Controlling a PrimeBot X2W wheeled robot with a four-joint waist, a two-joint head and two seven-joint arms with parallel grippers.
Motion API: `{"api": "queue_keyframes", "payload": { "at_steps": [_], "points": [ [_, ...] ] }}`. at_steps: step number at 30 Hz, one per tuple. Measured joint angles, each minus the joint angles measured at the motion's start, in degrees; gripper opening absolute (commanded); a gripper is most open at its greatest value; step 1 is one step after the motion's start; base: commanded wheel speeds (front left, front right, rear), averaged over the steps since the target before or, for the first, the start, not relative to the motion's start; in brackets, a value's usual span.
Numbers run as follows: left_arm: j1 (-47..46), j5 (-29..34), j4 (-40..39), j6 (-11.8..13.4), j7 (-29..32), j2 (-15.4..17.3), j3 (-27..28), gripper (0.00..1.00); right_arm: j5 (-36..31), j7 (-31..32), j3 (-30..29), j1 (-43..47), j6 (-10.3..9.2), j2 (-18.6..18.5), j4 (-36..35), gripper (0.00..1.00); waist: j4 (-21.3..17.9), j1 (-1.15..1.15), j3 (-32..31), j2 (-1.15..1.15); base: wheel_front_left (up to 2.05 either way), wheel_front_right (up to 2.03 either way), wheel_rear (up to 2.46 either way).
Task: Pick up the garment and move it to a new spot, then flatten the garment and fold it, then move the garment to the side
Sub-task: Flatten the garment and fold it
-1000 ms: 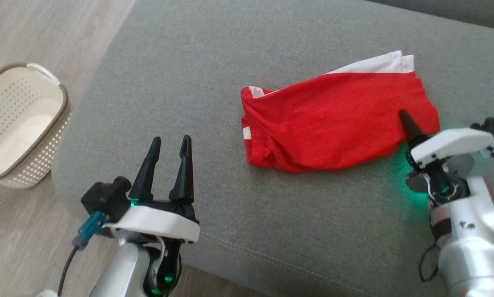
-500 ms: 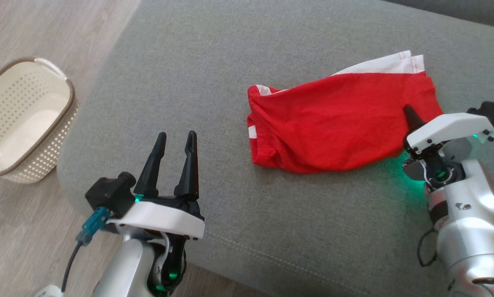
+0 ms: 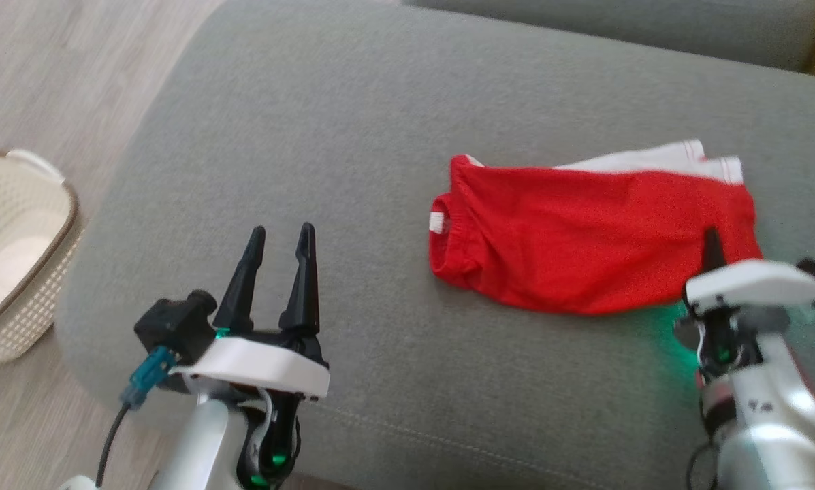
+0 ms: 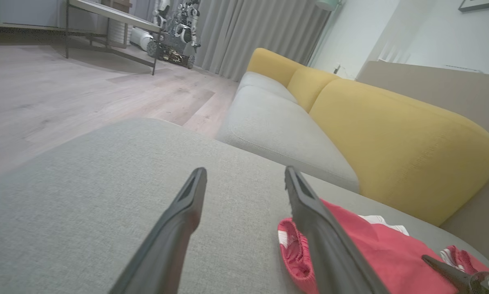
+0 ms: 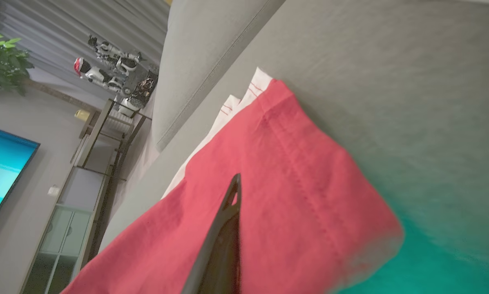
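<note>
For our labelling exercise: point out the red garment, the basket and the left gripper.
red garment [image 3: 584, 238], head view, middle of cloth
basket [image 3: 12, 197], head view, inner wall
left gripper [image 3: 282, 229], head view, between fingertips

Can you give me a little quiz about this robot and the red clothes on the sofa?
1. True or false: the left end effector is open and holds nothing.
2. What is the right end effector shut on? A: a cup. B: the garment. C: a book.
3. Fill in: the basket stands on the ___.

Key: 1 true; 2 B; 3 floor.
</note>
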Motion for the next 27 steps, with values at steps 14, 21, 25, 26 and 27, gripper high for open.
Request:
{"api": "queue_keyframes", "payload": {
  "at_steps": [14,21,25,26,27],
  "points": [
    [2.1,0.6,1.0,-1.0,0.0,0.0,0.2,1.0,4.0,-5.7,5.7,8.3,0.0,0.8,-0.7,0.0,-6.4,0.0,-3.7,0.0,0.0,0.0,0.0],
    [2.1,0.6,1.4,-1.1,0.0,0.0,-0.1,1.0,-0.7,-9.7,8.4,7.5,0.0,0.8,-1.4,0.0,-5.9,0.0,-4.1,0.0,0.0,0.0,0.0],
    [2.2,0.6,1.5,-1.4,0.0,0.0,0.2,1.0,-5.5,-11.7,10.5,6.1,0.0,0.8,-3.9,0.0,-5.2,0.0,-4.4,0.0,0.0,0.0,0.0],
    [2.2,0.6,1.5,-1.4,0.0,0.0,0.3,1.0,-6.9,-11.9,11.2,5.7,0.0,0.8,-4.7,0.0,-5.0,0.0,-4.5,0.0,0.0,0.0,0.0],
    [2.2,0.6,1.5,-1.4,0.0,0.0,0.4,1.0,-8.1,-12.2,12.2,5.5,0.0,0.8,-5.7,0.0,-4.9,0.0,-4.5,0.0,0.0,0.0,0.0]
  ]
}}
